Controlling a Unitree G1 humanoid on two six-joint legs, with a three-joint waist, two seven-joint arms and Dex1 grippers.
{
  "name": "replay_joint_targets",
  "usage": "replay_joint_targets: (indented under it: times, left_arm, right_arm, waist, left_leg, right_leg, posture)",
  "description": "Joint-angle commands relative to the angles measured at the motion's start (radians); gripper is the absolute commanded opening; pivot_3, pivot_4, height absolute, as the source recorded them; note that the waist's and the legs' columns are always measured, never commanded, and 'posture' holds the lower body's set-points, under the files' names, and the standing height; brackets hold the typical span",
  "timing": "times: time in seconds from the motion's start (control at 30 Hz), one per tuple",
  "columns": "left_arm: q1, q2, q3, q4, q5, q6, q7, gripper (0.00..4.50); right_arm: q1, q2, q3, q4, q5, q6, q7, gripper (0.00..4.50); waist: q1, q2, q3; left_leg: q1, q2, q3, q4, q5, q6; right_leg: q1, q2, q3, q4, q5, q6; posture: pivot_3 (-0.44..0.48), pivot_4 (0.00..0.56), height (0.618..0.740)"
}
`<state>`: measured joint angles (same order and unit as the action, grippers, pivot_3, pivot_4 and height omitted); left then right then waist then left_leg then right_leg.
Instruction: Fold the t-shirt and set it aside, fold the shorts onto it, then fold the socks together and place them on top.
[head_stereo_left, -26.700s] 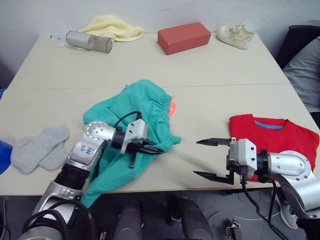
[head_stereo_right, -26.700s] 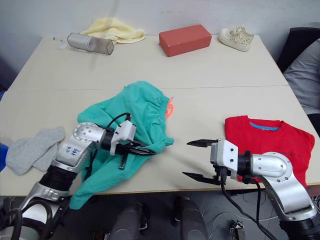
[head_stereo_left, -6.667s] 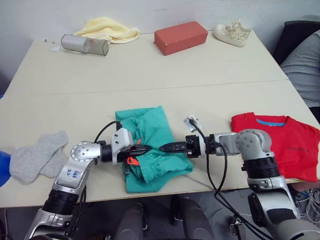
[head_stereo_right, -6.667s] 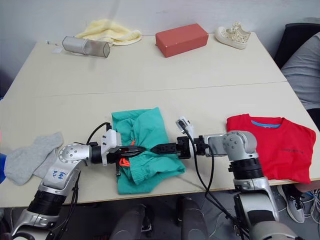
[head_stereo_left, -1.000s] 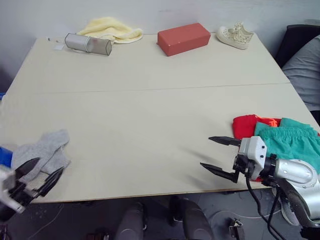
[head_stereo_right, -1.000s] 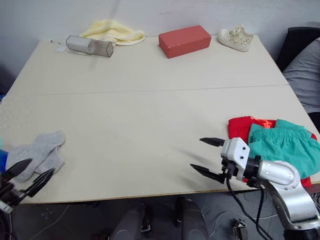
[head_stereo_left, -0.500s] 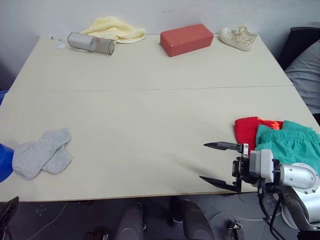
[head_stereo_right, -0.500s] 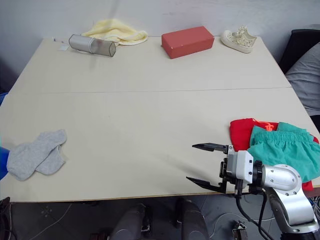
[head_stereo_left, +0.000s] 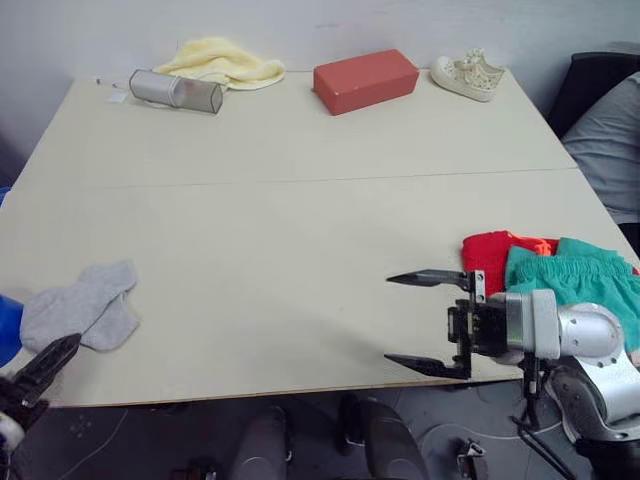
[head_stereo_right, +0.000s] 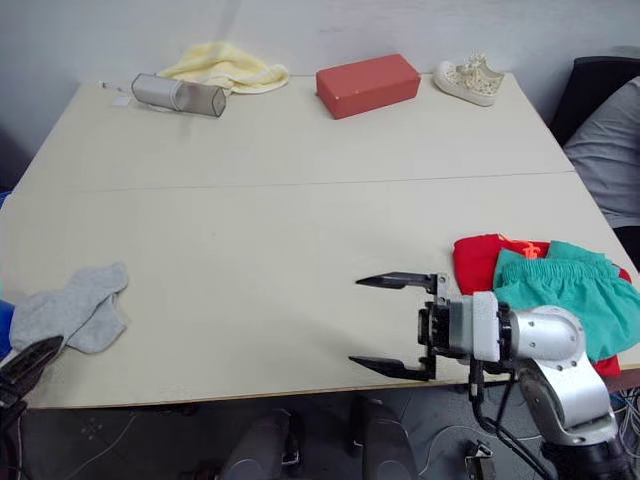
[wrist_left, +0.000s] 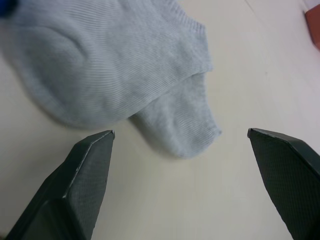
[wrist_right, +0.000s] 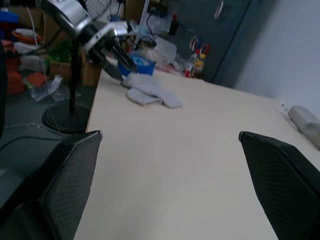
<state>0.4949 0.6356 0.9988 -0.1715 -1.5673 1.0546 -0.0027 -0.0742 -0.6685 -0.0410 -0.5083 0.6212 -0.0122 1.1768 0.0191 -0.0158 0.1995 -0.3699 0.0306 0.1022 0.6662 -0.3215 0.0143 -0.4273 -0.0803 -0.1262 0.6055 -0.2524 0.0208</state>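
Observation:
The light grey socks (head_stereo_left: 80, 305) lie overlapping near the table's front left edge. My left gripper (wrist_left: 180, 134) hovers just in front of them, open, with the socks (wrist_left: 115, 75) ahead of its spread fingers. At the right edge, the teal green shorts (head_stereo_left: 570, 275) rest folded on the red t-shirt (head_stereo_left: 485, 255), whose left part sticks out. My right gripper (head_stereo_left: 390, 318) hangs open over bare table left of that pile, holding nothing. In the right wrist view the socks (wrist_right: 152, 92) show far across the table.
Along the back edge lie a pale yellow cloth (head_stereo_left: 225, 58), a silver cylinder (head_stereo_left: 175, 88), a red box (head_stereo_left: 365, 77) and a cream shoe (head_stereo_left: 468, 72). A blue object (head_stereo_left: 5, 335) sits at the left edge. A person's grey sleeve (head_stereo_left: 610, 130) is at the right.
The right gripper has reached a little further left over the table, still open. The left gripper has moved left and opened near the socks.

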Motion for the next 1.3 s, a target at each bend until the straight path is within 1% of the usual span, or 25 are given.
replay_joint_targets:
  times: [0.03,0.17,0.27,0.37,0.47,0.53,0.57,0.6,0.63,0.67,0.7,0.73,0.77,0.8,0.83,0.87,0.9,0.93,0.97,1.07,1.17,1.23,1.3]
  left_arm:
    - [-0.053,0.0,-0.03,0.06,-0.118,-0.037,0.19,4.5]
    - [-0.11,-0.005,-0.077,0.105,-0.232,-0.084,0.365,4.5]
    - [-0.157,-0.006,-0.123,0.132,-0.265,-0.116,0.439,4.5]
    - [-0.232,-0.005,-0.196,0.18,-0.249,-0.132,0.482,4.5]
    - [-0.291,-0.003,-0.237,0.218,-0.219,-0.143,0.497,4.5]
    - [-0.329,-0.003,-0.263,0.251,-0.187,-0.146,0.499,4.09]
    - [-0.339,-0.001,-0.273,0.262,-0.176,-0.14,0.495,3.9]
    - [-0.346,0.0,-0.281,0.27,-0.168,-0.134,0.496,3.56]
    - [-0.352,0.0,-0.29,0.275,-0.157,-0.128,0.497,3.2]
    - [-0.354,0.005,-0.305,0.274,-0.14,-0.114,0.482,2.92]
    - [-0.362,0.003,-0.315,0.276,-0.129,-0.111,0.483,2.62]
    - [-0.369,0.004,-0.321,0.279,-0.108,-0.11,0.477,2.28]
    - [-0.374,0.004,-0.324,0.283,-0.093,-0.11,0.473,1.92]
    - [-0.38,0.002,-0.322,0.286,-0.078,-0.116,0.469,1.59]
    - [-0.384,0.0,-0.32,0.289,-0.066,-0.119,0.464,1.2]
    - [-0.386,-0.002,-0.318,0.29,-0.057,-0.119,0.46,0.92]
    - [-0.388,-0.003,-0.316,0.291,-0.051,-0.115,0.45,0.55]
    - [-0.391,-0.005,-0.315,0.29,-0.044,-0.114,0.444,0.22]
    - [-0.394,-0.004,-0.317,0.287,-0.042,-0.105,0.432,0.04]
    - [-0.409,-0.008,-0.322,0.273,-0.038,-0.095,0.413,0.04]
    - [-0.43,-0.014,-0.337,0.235,-0.048,-0.085,0.398,0.04]
    - [-0.439,-0.01,-0.365,0.177,-0.049,-0.07,0.379,0.04]
    - [-0.444,-0.009,-0.401,0.105,-0.093,-0.047,0.384,0.04]
  right_arm:
    - [-0.014,0.004,0.01,-0.019,0.011,0.01,-0.005,4.47]
    - [-0.018,0.004,0.009,-0.017,0.001,0.012,-0.011,4.47]
    - [-0.024,0.003,0.007,-0.018,-0.003,0.016,-0.025,4.47]
    - [-0.045,0.003,0.002,0.0,-0.01,0.017,-0.038,4.47]
    - [-0.052,0.0,0.001,0.0,-0.008,0.021,-0.043,4.47]
    - [-0.05,-0.002,-0.001,-0.004,-0.007,0.026,-0.049,4.5]
    - [-0.049,-0.002,-0.001,-0.006,-0.007,0.028,-0.052,4.5]
    - [-0.049,-0.002,-0.002,-0.008,-0.007,0.03,-0.054,4.5]
    - [-0.05,-0.002,-0.003,-0.009,-0.007,0.032,-0.057,4.5]
    - [-0.049,-0.001,-0.006,-0.012,-0.006,0.036,-0.063,4.5]
    - [-0.048,-0.002,-0.009,-0.016,-0.006,0.039,-0.07,4.5]
    - [-0.047,-0.003,-0.013,-0.02,-0.005,0.042,-0.076,4.5]
    - [-0.045,-0.003,-0.015,-0.023,-0.005,0.044,-0.08,4.5]
    - [-0.042,-0.005,-0.017,-0.026,-0.005,0.046,-0.084,4.5]
    - [-0.041,-0.006,-0.018,-0.028,-0.004,0.047,-0.086,4.5]
    - [-0.034,-0.007,-0.021,-0.032,-0.005,0.047,-0.089,4.5]
    - [-0.026,-0.009,-0.025,-0.035,-0.008,0.048,-0.092,4.5]
    - [-0.018,-0.01,-0.031,-0.037,-0.01,0.049,-0.096,4.5]
    - [-0.013,-0.01,-0.036,-0.039,-0.012,0.051,-0.101,4.5]
    - [-0.001,-0.015,-0.046,-0.041,-0.016,0.05,-0.105,4.5]
    - [0.014,-0.024,-0.057,-0.043,-0.017,0.049,-0.106,4.5]
    - [0.028,-0.032,-0.067,-0.044,-0.02,0.046,-0.103,4.5]
    - [0.043,-0.039,-0.081,-0.045,-0.021,0.046,-0.102,4.5]
  waist:
    - [0.002,0.0,0.0]
    - [0.004,-0.001,0.0]
    - [0.007,0.002,-0.002]
    - [0.01,0.006,-0.004]
    - [0.017,0.011,-0.005]
    - [0.022,0.014,-0.007]
    - [0.025,0.019,-0.008]
    - [0.026,0.024,-0.011]
    - [0.026,0.029,-0.012]
    - [0.025,0.037,-0.014]
    - [0.021,0.044,-0.018]
    - [0.018,0.044,-0.02]
    - [0.014,0.033,-0.019]
    - [0.009,0.025,-0.016]
    - [0.016,0.026,-0.018]
    - [0.022,0.028,-0.018]
    - [0.023,0.028,-0.018]
    - [0.023,0.026,-0.019]
    - [0.026,0.023,-0.019]
    - [0.03,0.019,-0.019]
    - [0.034,0.015,-0.019]
    - [0.036,0.013,-0.019]
    - [0.035,0.01,-0.019]
  left_leg:
    - [0.0,0.0,0.0,0.0,0.0,0.0]
    - [0.001,0.0,0.0,0.0,0.0,-0.002]
    - [0.003,0.0,0.0,0.0,0.002,-0.003]
    - [0.004,0.0,0.0,0.0,0.005,-0.005]
    - [0.004,-0.001,0.0,0.0,0.009,-0.006]
    - [0.003,0.0,-0.001,0.0,0.011,-0.007]
    - [0.002,0.0,-0.002,0.0,0.011,-0.007]
    - [0.001,0.001,-0.004,-0.001,0.011,-0.007]
    - [0.0,0.002,-0.006,-0.001,0.011,-0.007]
    - [0.0,0.006,-0.008,-0.002,0.011,-0.007]
    - [-0.002,0.015,-0.008,-0.002,0.011,-0.007]
    - [-0.007,0.024,-0.008,-0.004,0.011,-0.007]
    - [-0.007,0.026,0.0,-0.013,0.014,-0.003]
    - [0.002,0.026,0.019,-0.018,0.015,-0.004]
    - [0.016,0.024,0.036,-0.016,0.016,-0.01]
    - [0.016,0.019,0.038,-0.018,0.015,-0.015]
    - [0.013,0.012,0.026,-0.021,0.018,-0.017]
    - [0.014,0.009,0.02,-0.021,0.02,-0.021]
    - [0.014,0.008,0.019,-0.019,0.018,-0.021]
    - [0.014,0.007,0.019,-0.018,0.014,-0.018]
    - [0.014,0.006,0.02,-0.017,0.01,-0.011]
    - [0.014,0.006,0.019,-0.016,0.01,-0.009]
    - [0.014,0.006,0.019,-0.016,0.01,-0.009]
  right_leg:
    - [0.0,0.0,0.0,0.001,0.0,0.0]
    - [-0.001,0.0,0.0,0.004,-0.002,-0.002]
    - [0.0,0.0,0.0,0.006,-0.002,-0.003]
    - [0.0,0.0,0.0,0.006,-0.003,-0.005]
    - [0.001,0.0,0.0,0.005,-0.002,-0.005]
    - [0.002,0.002,0.0,0.002,-0.001,-0.003]
    - [0.003,0.004,-0.001,-0.002,0.001,-0.002]
    - [0.004,0.006,-0.003,-0.009,0.004,-0.002]
    - [0.007,0.009,-0.004,-0.017,0.008,0.0]
    - [0.011,0.012,-0.006,-0.024,0.01,0.0]
    - [0.016,0.02,-0.006,-0.039,0.013,-0.004]
    - [0.021,0.028,-0.005,-0.055,0.019,-0.007]
    - [0.022,0.025,0.007,-0.041,0.02,-0.009]
    - [0.017,0.015,0.026,-0.015,0.006,0.004]
    - [0.007,0.008,0.04,0.002,-0.022,0.005]
    - [0.003,0.009,0.042,0.002,-0.03,-0.001]
    - [0.007,0.009,0.044,0.005,-0.029,-0.001]
    - [0.007,0.009,0.044,0.009,-0.024,0.01]
    - [0.007,0.007,0.043,0.014,-0.023,0.014]
    - [0.007,0.005,0.042,0.016,-0.024,0.016]
    - [0.008,0.002,0.04,0.015,-0.024,0.016]
    - [0.009,0.001,0.039,0.015,-0.023,0.016]
    - [0.011,0.001,0.039,0.012,-0.023,0.016]
  posture:
    - [0.0,0.15,0.74]
    - [0.0,0.15,0.74]
    - [0.0,0.15,0.74]
    - [0.0,0.15,0.74]
    - [0.0,0.15,0.74]
    - [0.0,0.15,0.74]
    - [0.0,0.15,0.74]
    - [0.0,0.15,0.74]
    - [0.0,0.15,0.74]
    - [0.0,0.15,0.74]
    - [0.0,0.15,0.74]
    - [0.0,0.15,0.74]
    - [0.0,0.15,0.74]
    - [0.0,0.15,0.74]
    - [0.0,0.15,0.74]
    - [0.0,0.15,0.74]
    - [0.0,0.15,0.74]
    - [0.0,0.15,0.74]
    - [0.0,0.15,0.74]
    - [0.0,0.15,0.74]
    - [0.0,0.15,0.74]
    - [0.0,0.15,0.74]
    - [0.0,0.15,0.74]
